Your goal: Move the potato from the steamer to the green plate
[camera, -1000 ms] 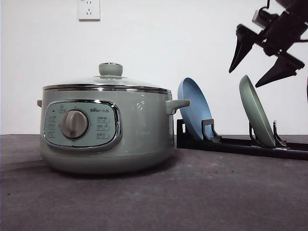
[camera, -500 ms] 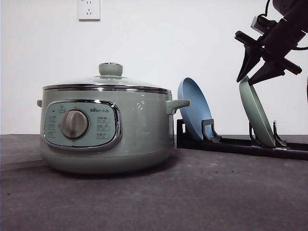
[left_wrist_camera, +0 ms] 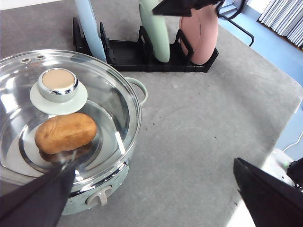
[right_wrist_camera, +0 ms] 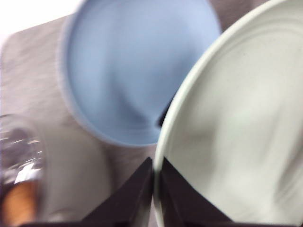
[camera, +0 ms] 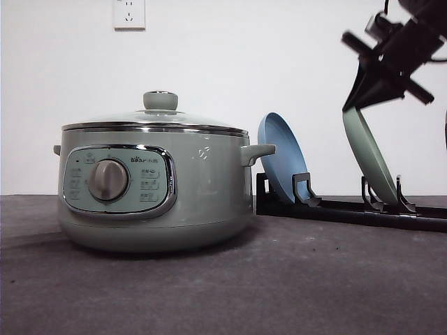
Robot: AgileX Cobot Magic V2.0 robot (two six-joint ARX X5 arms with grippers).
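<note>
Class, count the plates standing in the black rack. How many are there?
3: the blue plate nearest the steamer, the green plate in the middle with the right gripper closed on its rim, and a pink plate farthest.

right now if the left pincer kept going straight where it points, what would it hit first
Probably the glass lid of the steamer: in the left wrist view the open left pincer hangs above the pot's near edge, with the potato under the glass. Depth is unclear, so it might pass onto the table.

The steamer (camera: 154,185) stands at the table's (camera: 223,286) left with the potato (left_wrist_camera: 65,133) inside; to its right, a rack (camera: 349,208) holds the blue plate (camera: 281,164) and green plate (camera: 369,157) upright.
</note>
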